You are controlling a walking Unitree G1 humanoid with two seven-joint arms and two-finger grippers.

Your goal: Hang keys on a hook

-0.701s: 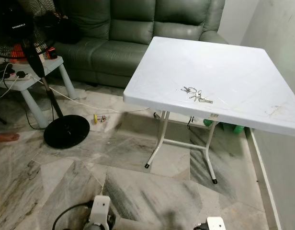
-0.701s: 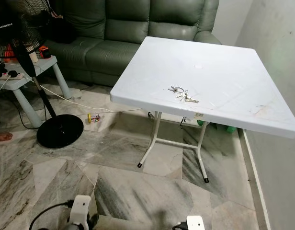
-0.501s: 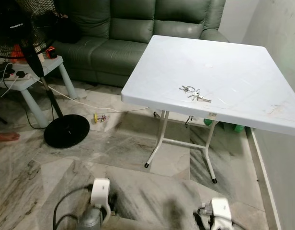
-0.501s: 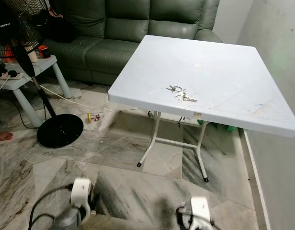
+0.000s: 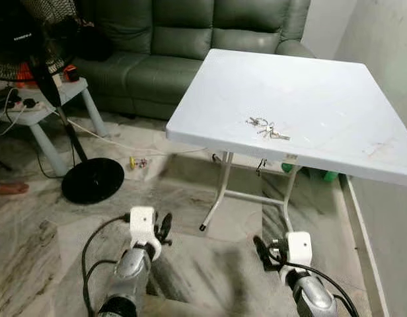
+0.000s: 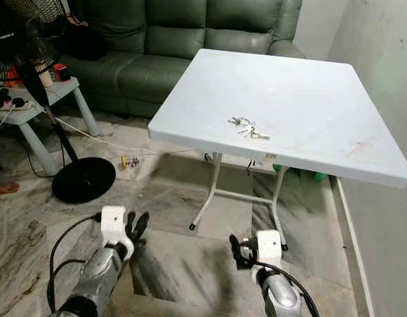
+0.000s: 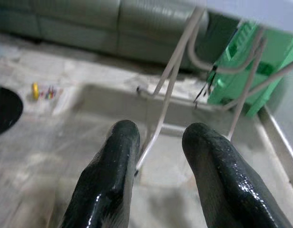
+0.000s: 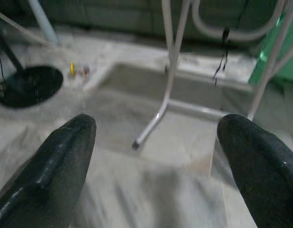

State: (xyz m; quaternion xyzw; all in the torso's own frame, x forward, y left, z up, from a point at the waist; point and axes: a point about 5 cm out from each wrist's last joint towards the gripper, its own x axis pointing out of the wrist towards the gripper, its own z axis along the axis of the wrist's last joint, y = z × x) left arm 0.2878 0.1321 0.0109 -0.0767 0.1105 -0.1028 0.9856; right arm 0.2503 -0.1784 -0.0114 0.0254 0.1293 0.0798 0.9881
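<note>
The bunch of keys [image 5: 268,129] lies untouched near the front edge of a white folding table [image 5: 322,86], well ahead of and above both sets of fingers, as the humanoid stands on the marble floor [image 5: 190,198] with its arms low. Nothing of the task is done yet: the keys have to be reached, picked up, carried to a hook and hung, and no hook can be made out in the room.

The left gripper [image 7: 158,175] is empty, its two black fingers [image 7: 113,166] parted by a narrow gap. The right gripper [image 8: 156,156] is empty too, its fingers [image 8: 56,156] spread wide. Both point forward below the tabletop, toward the table's white legs [image 8: 170,71] and not its top.

The head views take in the whole room: the keys on the tabletop, a green sofa [image 5: 190,46] behind the table, a black standing fan [image 5: 91,178] and a small side table [image 5: 45,105] far out beyond the left fingers. The wrist views sit below the tabletop and so miss the keys, but they reveal what the head views mostly hide: a green plastic crate [image 7: 260,61] under the table beyond the fingertips, and a dark cord [image 8: 222,47] hanging between the legs. A small yellow item [image 8: 72,69] on the floor near the fan's base is too blurred to identify.
</note>
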